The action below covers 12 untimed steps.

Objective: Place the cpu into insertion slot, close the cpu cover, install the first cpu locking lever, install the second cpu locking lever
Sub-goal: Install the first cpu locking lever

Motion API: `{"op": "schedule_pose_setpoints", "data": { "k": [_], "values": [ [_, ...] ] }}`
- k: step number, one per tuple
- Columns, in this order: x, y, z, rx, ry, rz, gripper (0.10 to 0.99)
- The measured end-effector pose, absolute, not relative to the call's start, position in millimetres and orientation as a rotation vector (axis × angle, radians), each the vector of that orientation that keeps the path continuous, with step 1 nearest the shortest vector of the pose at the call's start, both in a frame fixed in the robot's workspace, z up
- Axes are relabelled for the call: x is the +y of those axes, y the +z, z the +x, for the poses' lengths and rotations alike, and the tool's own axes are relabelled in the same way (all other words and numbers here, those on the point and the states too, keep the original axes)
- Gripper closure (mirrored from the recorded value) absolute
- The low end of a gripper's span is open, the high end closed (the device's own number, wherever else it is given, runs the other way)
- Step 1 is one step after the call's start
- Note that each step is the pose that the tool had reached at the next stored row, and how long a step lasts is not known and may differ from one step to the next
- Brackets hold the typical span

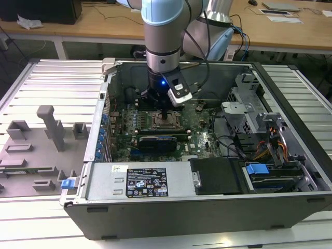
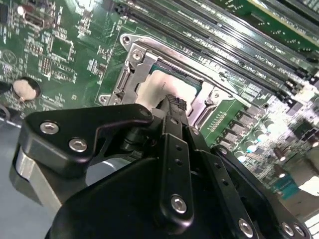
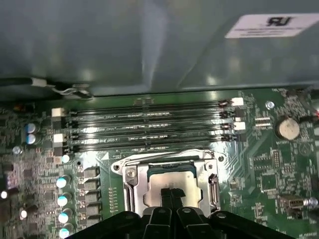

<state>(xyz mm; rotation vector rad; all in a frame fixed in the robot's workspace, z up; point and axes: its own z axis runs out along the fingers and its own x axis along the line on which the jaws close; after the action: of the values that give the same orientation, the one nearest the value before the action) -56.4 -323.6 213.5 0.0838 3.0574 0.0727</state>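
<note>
Gripper (image 3: 171, 195) is down in the case with its fingers pressed together, tips right on the cpu's (image 3: 172, 181) pale top, nothing clamped between them as far as I can see. Chip sits in the insertion slot (image 3: 130, 185) with the cpu cover (image 3: 167, 166) framing it. Tight spot: black memory slots (image 3: 149, 130) run just beyond the socket, then the grey case wall (image 3: 124, 45). Exterior view's right has the drive cage (image 1: 244, 111) and cables (image 1: 275, 142)

Memory slots (image 3: 149, 127) — beside socket (image 3: 130, 185)
</note>
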Motion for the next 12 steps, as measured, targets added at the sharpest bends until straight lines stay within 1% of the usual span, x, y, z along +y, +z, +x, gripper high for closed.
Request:
{"op": "schedule_pose_setpoints", "data": {
  "k": [3,4,12],
  "values": [
    [-323.5,213.3,-56.3,3.061,0.067,0.019,0.98],
    [-323.5,213.7,-56.2,3.063,0.053,0.007,0.98],
    [-323.5,233.6,-56.1,3.066,0.043,0.005,0.98]
  ]
}}
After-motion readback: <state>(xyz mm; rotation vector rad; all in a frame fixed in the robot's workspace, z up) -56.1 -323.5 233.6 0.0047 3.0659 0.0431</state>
